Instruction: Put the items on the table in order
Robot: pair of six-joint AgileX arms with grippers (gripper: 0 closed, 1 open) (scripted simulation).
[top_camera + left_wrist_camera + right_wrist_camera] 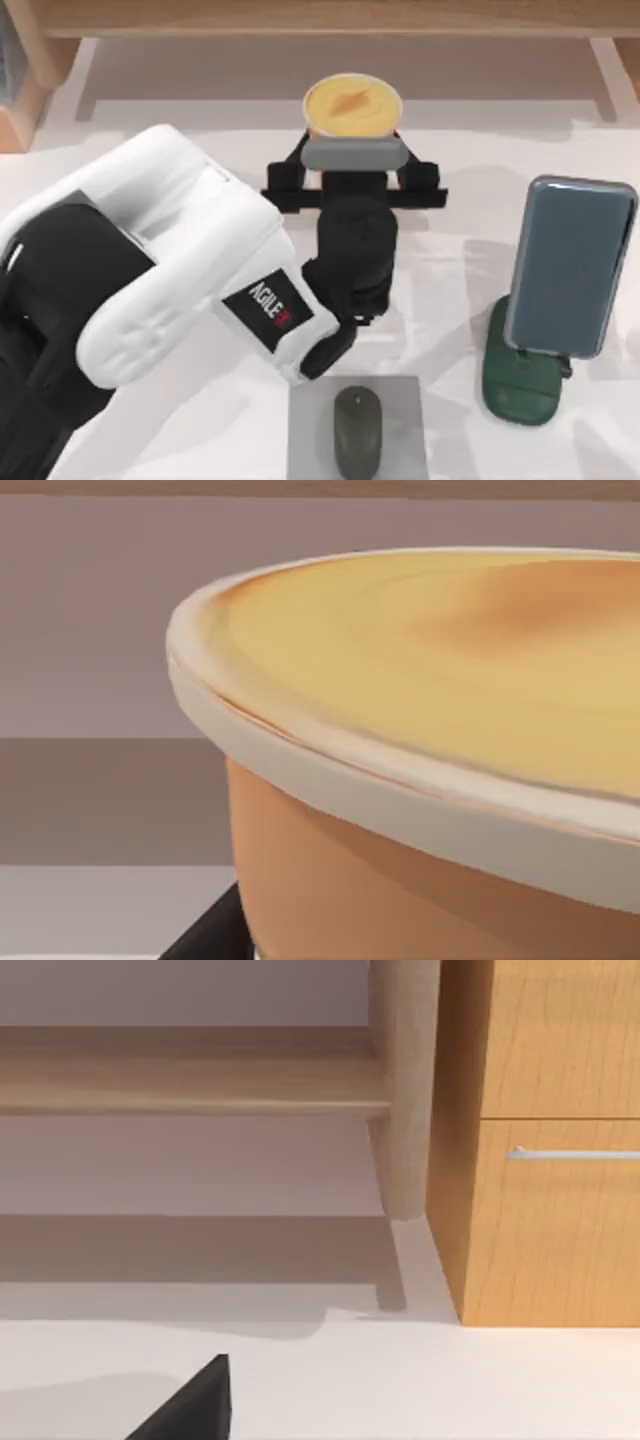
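Note:
The orange cup with its yellow lid [353,104] stands at the back middle of the white table [480,160]. My left gripper [353,142] reaches it from the front, shut on its body just under the lid. In the left wrist view the cup [400,780] is very close, and one black finger [215,932] lies against its side. The dark mouse [357,430] lies on a grey pad [310,440] at the front middle. The blue-grey phone [570,265] leans upright in a dark green stand [520,385] on the right. A black edge of my right gripper [195,1405] hangs over bare table, parked.
A light wooden shelf [300,15] runs along the back edge, just behind the cup. The right wrist view has a shelf leg [405,1090] and a wooden drawer unit [540,1210] at the back. My left arm's white body [160,260] covers the left of the table.

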